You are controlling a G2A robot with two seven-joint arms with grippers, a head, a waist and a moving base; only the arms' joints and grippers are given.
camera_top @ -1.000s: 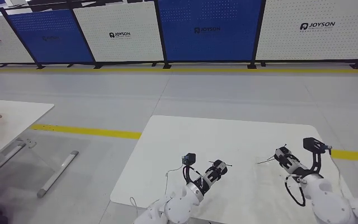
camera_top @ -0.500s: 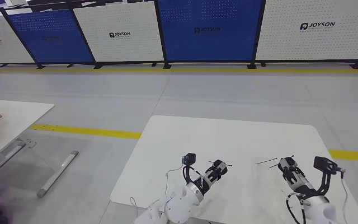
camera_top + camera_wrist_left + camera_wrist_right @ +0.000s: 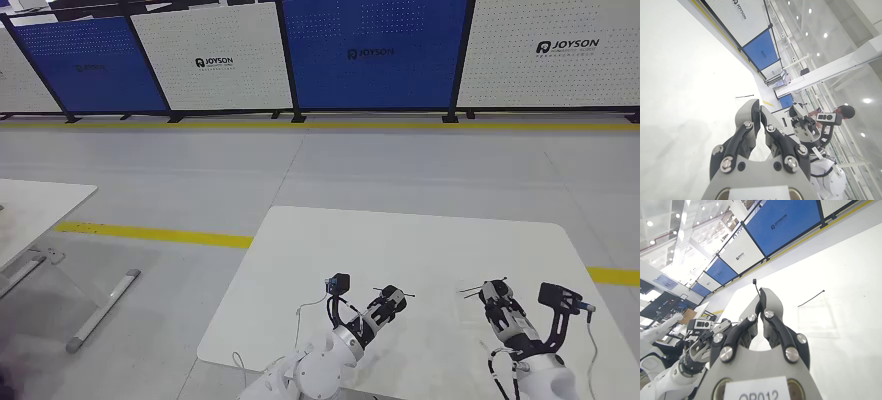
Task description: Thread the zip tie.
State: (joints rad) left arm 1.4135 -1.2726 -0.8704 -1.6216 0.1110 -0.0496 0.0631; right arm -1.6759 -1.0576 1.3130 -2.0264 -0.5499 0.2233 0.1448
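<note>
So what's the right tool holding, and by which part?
A zip tie, pinched by the right tool just below its square head.

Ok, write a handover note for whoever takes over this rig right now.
Left gripper: shut on a thin black strip, probably a zip tie.
Right gripper: shut on a zip tie, head poking out past the tips.
A spare zip tie lies flat on the table near the right gripper.
Done: both pieces gripped. Left: bring grippers together, thread tail through head.
</note>
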